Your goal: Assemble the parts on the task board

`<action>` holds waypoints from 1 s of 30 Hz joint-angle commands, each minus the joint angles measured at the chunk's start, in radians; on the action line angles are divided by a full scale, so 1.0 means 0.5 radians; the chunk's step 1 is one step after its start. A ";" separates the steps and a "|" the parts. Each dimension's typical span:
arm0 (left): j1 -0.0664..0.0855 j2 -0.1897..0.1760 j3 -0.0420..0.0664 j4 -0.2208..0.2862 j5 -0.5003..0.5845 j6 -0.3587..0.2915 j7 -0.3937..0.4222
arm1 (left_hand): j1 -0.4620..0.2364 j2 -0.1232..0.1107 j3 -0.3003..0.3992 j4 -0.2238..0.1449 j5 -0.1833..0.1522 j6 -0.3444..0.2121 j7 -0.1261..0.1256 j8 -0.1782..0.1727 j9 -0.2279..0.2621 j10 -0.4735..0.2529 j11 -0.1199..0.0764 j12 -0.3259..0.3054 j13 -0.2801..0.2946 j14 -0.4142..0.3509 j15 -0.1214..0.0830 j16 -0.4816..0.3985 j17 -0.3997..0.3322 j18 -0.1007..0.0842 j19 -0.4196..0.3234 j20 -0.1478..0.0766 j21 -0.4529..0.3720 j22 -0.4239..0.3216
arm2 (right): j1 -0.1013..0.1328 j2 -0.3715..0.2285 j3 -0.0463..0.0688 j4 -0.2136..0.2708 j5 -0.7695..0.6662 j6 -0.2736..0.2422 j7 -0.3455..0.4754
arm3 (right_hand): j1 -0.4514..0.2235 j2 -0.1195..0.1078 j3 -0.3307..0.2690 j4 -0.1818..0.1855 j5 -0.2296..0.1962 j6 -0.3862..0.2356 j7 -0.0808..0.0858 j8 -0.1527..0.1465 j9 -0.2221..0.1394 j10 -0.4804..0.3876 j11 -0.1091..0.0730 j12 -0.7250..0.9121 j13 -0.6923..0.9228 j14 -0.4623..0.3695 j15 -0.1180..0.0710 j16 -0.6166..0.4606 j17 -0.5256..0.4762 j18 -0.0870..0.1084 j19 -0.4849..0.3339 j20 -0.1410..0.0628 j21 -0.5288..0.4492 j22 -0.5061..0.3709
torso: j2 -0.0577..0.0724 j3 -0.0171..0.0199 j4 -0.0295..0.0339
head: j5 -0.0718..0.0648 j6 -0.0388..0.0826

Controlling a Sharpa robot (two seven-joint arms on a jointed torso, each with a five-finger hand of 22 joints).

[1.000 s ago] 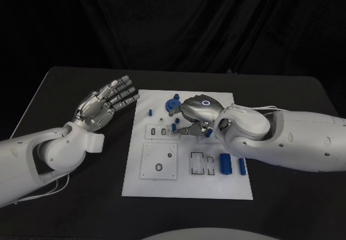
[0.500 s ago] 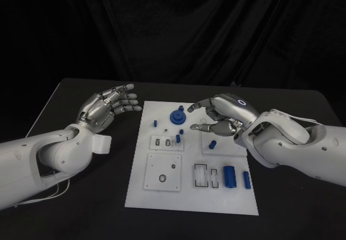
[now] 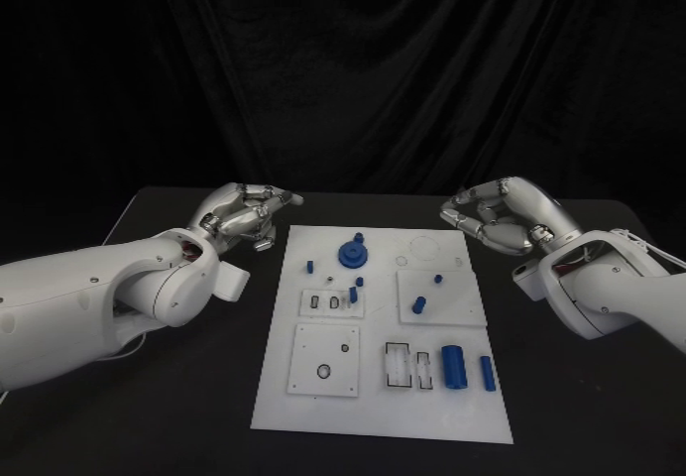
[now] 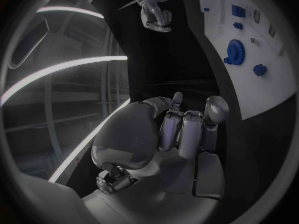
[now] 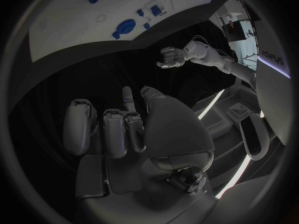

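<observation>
Both the left hand [image 3: 246, 216] and right hand [image 3: 498, 214] hang curled, seemingly empty, beside the task board [image 3: 381, 397]; a careless re-approach risks toppling seated parts [image 3: 419, 304].

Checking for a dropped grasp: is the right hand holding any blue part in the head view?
No, the right hand has its fingers curled in on nothing, off the far right corner of the white board.

Left hand [image 4: 171, 134]: fingers curled in toward the palm, holding nothing.
Task board [image 4: 264, 79]: white plate lying beyond the fingertips and off to one side of them, apart from the hand.
Parts: a round blue gear-like piece [image 4: 234, 52] sits on the board, a smaller blue piece [image 4: 259, 69] just beside it; farther along are more small blue pieces [image 4: 237, 10].
Right hand [image 4: 156, 16]: far past the fingertips, across the black table [image 4: 156, 59], fingers curled.
</observation>
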 commanded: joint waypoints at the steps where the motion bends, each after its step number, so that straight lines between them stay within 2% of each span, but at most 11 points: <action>1: 0.010 0.044 0.002 -0.020 -0.688 -0.009 -0.453 | -0.019 -0.016 -0.070 0.050 -0.081 0.032 -0.023 0.065 0.034 0.233 -0.030 0.012 0.538 0.231 -0.023 0.005 0.535 -0.048 0.235 -0.020 0.065 0.208 | -0.026 -0.022 0.000 -0.033 0.531 -0.109 0.238 | -0.025 0.011 0.021 -0.002 0.048 0.035 -0.007 0.007 -0.005 0.004 0.003 -0.034 0.339 0.119 -0.001 -0.026 0.288 0.041 -0.031 -0.004 -0.049 0.310 | -0.061 0.0379 -0.018 | 0.006 -0.022; 3: 0.013 0.073 0.002 -0.027 -0.869 0.019 -0.573 | -0.028 -0.016 -0.092 0.072 -0.104 0.054 -0.039 0.096 0.053 0.233 -0.037 0.012 0.538 0.231 -0.032 0.005 0.535 -0.065 0.318 -0.032 0.086 0.289 | -0.042 -0.033 0.000 -0.054 0.613 -0.106 0.271 | -0.046 0.013 0.026 -0.001 0.061 0.043 -0.009 0.010 -0.010 -0.040 0.001 -0.066 0.298 0.105 -0.003 -0.053 0.259 0.052 -0.057 -0.005 -0.101 0.289 | -0.069 0.0449 -0.024 | 0.015 -0.028; 4: 0.013 0.085 0.002 -0.028 -0.942 0.035 -0.626 | -0.057 -0.028 -0.139 0.116 -0.154 0.104 -0.062 0.155 0.090 0.233 -0.059 0.012 0.538 0.231 -0.049 0.005 0.535 -0.093 0.443 -0.051 0.119 0.416 | -0.049 -0.036 0.000 -0.062 0.639 -0.103 0.282 | -0.050 0.012 0.031 -0.002 0.065 0.040 -0.008 0.008 -0.013 -0.058 0.001 -0.080 0.281 0.097 -0.002 -0.068 0.243 0.057 -0.070 -0.005 -0.127 0.278 | -0.076 0.0511 -0.029 | 0.024 -0.030; 7: 0.015 0.127 0.002 -0.028 -1.234 0.113 -0.826 | -0.096 -0.039 -0.225 0.212 -0.225 0.138 -0.109 0.271 0.190 0.233 -0.106 0.012 0.538 0.231 -0.096 0.005 0.535 -0.124 0.576 -0.099 0.151 0.552 | -0.077 -0.041 0.000 -0.086 0.703 -0.097 0.308 | -0.047 0.009 0.041 -0.005 0.072 0.041 -0.009 0.009 -0.017 -0.107 0.001 -0.116 0.236 0.085 -0.002 -0.089 0.219 0.064 -0.088 -0.005 -0.164 0.264 | -0.099 0.0681 -0.049 | 0.061 -0.043; 8: 0.015 0.139 0.002 -0.028 -1.320 0.132 -0.864 | -0.097 -0.041 -0.240 0.227 -0.234 0.133 -0.114 0.289 0.211 0.233 -0.113 0.012 0.538 0.231 -0.107 0.005 0.535 -0.127 0.590 -0.105 0.154 0.567 | -0.085 -0.042 0.000 -0.090 0.709 -0.104 0.309 | -0.046 0.009 0.043 -0.005 0.075 0.041 -0.009 0.009 -0.018 -0.106 0.001 -0.115 0.237 0.085 -0.002 -0.089 0.219 0.064 -0.088 -0.005 -0.166 0.263 | -0.099 0.0682 -0.049 | 0.063 -0.043; 11: 0.016 0.170 0.002 -0.018 -1.567 0.180 -0.974 | -0.139 -0.064 -0.325 0.287 -0.293 0.190 -0.167 0.434 0.349 0.233 -0.162 0.012 0.538 0.231 -0.150 0.005 0.535 -0.172 0.756 -0.154 0.195 0.767 | -0.113 -0.042 0.000 -0.101 0.707 -0.138 0.302 | -0.038 0.007 0.053 -0.006 0.100 0.046 -0.011 0.012 -0.019 -0.103 -0.001 -0.115 0.237 0.088 -0.005 -0.085 0.223 0.064 -0.084 -0.007 -0.167 0.263 | -0.107 0.0763 -0.058 | 0.082 -0.041; 13: 0.016 0.187 0.002 -0.007 -1.681 0.213 -1.045 | -0.156 -0.067 -0.353 0.292 -0.313 0.185 -0.179 0.472 0.402 0.233 -0.176 0.012 0.538 0.231 -0.166 0.005 0.535 -0.183 0.793 -0.169 0.203 0.814 | -0.133 -0.042 0.000 -0.108 0.686 -0.151 0.294 | -0.041 0.004 0.058 -0.003 0.121 0.051 -0.012 0.015 -0.021 -0.113 -0.003 -0.124 0.223 0.091 -0.007 -0.083 0.226 0.064 -0.081 -0.009 -0.171 0.262 | -0.115 0.0831 -0.062 | 0.090 -0.044; 20: 0.020 0.242 0.003 0.036 -1.904 0.440 -1.395 | -0.296 -0.048 -0.467 0.297 -0.421 0.124 -0.183 0.526 0.555 0.233 -0.186 0.012 0.538 0.231 -0.182 0.005 0.535 -0.192 0.821 -0.189 0.210 0.851 | -0.205 -0.034 0.000 -0.145 0.548 -0.179 0.282 | -0.032 -0.010 0.071 -0.009 0.152 0.047 -0.015 0.015 -0.026 -0.129 -0.007 -0.141 0.199 0.092 -0.011 -0.088 0.218 0.065 -0.076 -0.014 -0.180 0.258 | -0.133 0.1000 -0.072 | 0.122 -0.070; 25: 0.024 0.276 0.003 0.046 -2.007 0.557 -1.571 | -0.358 -0.046 -0.541 0.295 -0.473 0.090 -0.190 0.571 0.681 0.233 -0.196 0.012 0.538 0.231 -0.193 0.005 0.535 -0.192 0.824 -0.199 0.210 0.854 | -0.227 -0.028 0.000 -0.162 0.508 -0.186 0.281 | -0.027 -0.015 0.076 -0.009 0.162 0.048 -0.015 0.015 -0.027 -0.127 -0.008 -0.141 0.197 0.094 -0.013 -0.087 0.218 0.064 -0.073 -0.015 -0.181 0.258 | -0.149 0.1133 -0.072 | 0.126 -0.111; 28: 0.026 0.307 0.003 0.040 -2.042 0.601 -1.637 | -0.381 -0.044 -0.581 0.295 -0.473 0.086 -0.203 0.622 0.773 0.233 -0.206 0.012 0.538 0.231 -0.202 0.005 0.535 -0.191 0.822 -0.208 0.209 0.851 | -0.234 -0.028 0.000 -0.169 0.499 -0.186 0.277 | -0.025 -0.019 0.079 -0.009 0.170 0.046 -0.015 0.015 -0.028 -0.127 -0.008 -0.142 0.195 0.095 -0.013 -0.086 0.219 0.064 -0.070 -0.017 -0.181 0.257 | -0.152 0.1147 -0.072 | 0.128 -0.126; 30: 0.027 0.338 0.003 0.031 -2.058 0.631 -1.678 | -0.400 -0.032 -0.626 0.295 -0.478 0.074 -0.218 0.678 0.890 0.233 -0.220 0.012 0.538 0.231 -0.216 0.005 0.535 -0.189 0.814 -0.221 0.207 0.839 | -0.237 -0.027 0.000 -0.174 0.494 -0.185 0.272 | -0.022 -0.021 0.081 -0.009 0.175 0.046 -0.015 0.015 -0.029 -0.126 -0.009 -0.142 0.194 0.098 -0.014 -0.082 0.224 0.063 -0.066 -0.017 -0.175 0.260 | -0.155 0.1177 -0.075 | 0.131 -0.140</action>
